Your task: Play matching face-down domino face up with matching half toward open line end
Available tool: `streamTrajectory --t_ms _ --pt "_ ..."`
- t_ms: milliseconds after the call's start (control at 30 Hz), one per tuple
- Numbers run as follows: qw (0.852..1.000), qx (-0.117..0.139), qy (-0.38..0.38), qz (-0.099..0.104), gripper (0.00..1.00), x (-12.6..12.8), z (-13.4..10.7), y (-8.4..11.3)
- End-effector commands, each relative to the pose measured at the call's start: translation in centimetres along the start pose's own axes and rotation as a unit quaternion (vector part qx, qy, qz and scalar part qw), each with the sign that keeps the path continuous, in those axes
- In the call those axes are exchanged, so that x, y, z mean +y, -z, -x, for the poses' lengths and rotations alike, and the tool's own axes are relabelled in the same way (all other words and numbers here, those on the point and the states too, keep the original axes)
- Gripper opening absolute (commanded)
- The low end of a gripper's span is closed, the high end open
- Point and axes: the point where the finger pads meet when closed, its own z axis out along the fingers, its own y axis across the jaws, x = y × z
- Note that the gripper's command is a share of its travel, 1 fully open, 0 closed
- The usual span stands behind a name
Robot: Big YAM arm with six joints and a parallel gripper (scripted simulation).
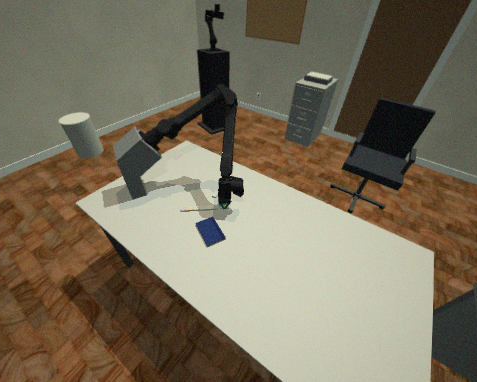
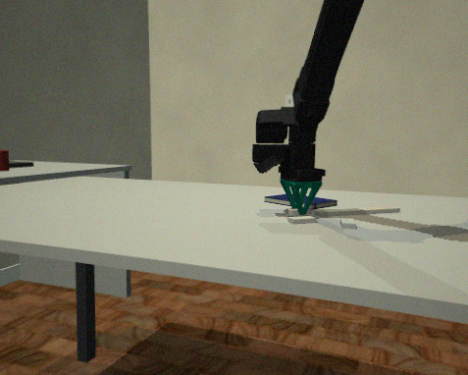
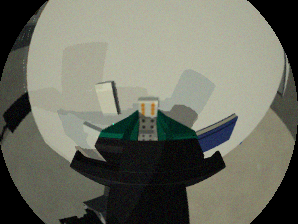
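My gripper (image 2: 300,208) has green fingers and points straight down at the table top; it also shows in the top view (image 1: 225,204). It is shut on a small pale domino (image 3: 148,110), which sits between the fingertips with orange marks on its visible end. The domino line (image 2: 357,212) lies flat as a thin pale strip just beside the fingers, also seen in the top view (image 1: 196,208). Two loose pale dominoes (image 2: 302,219) (image 2: 348,224) lie flat in front of the line. Another pale domino (image 3: 107,96) lies left of the fingers in the wrist view.
A flat blue book (image 1: 210,231) lies close to the gripper, and shows behind the fingers in the exterior view (image 2: 300,200). The arm's grey base block (image 1: 134,165) stands at the table's far left corner. An office chair (image 1: 384,150) stands off the table.
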Motion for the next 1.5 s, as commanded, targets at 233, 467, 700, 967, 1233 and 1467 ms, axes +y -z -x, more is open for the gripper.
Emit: streamTrajectory --t_ms 233,467,700,967,1233,1467 --pt "1.000 0.002 0.004 0.004 0.21 0.3 -0.2 -0.7" --pt "1.000 0.005 0.006 0.008 0.21 0.6 -0.4 -1.4" --pt "1.000 0.001 0.003 0.002 0.21 0.1 0.0 -0.3" --pt "1.000 0.007 0.007 0.009 0.21 0.7 -0.6 -1.4" --pt "1.000 0.000 0.003 0.001 0.21 0.1 0.0 -0.2" --pt "1.000 0.008 0.008 0.009 0.21 0.7 -0.7 -1.3"
